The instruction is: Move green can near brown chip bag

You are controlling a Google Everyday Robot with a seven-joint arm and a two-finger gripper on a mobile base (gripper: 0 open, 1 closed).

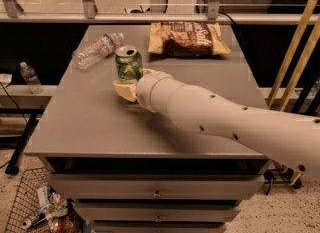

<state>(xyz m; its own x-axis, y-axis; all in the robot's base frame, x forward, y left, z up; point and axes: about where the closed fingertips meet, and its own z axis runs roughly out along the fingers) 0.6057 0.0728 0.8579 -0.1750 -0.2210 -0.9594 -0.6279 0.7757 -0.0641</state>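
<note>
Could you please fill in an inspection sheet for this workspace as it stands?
Surface: grey table on top of a drawer cabinet.
Job's things: green can upright, in the gripper; brown chip bag flat at the far edge, apart from the can.
Clutter: clear water bottle lying left of the can.
Grippers: gripper at the can's base, closed on it.
Cables: black cable right of the bag.
Surroundings: small bottle on the left ledge; wire basket on the floor; yellow poles at right.

The upright green can (128,66), clasped low by the gripper (131,81), stands apart from the flat brown chip bag (189,39) lying behind it.
</note>
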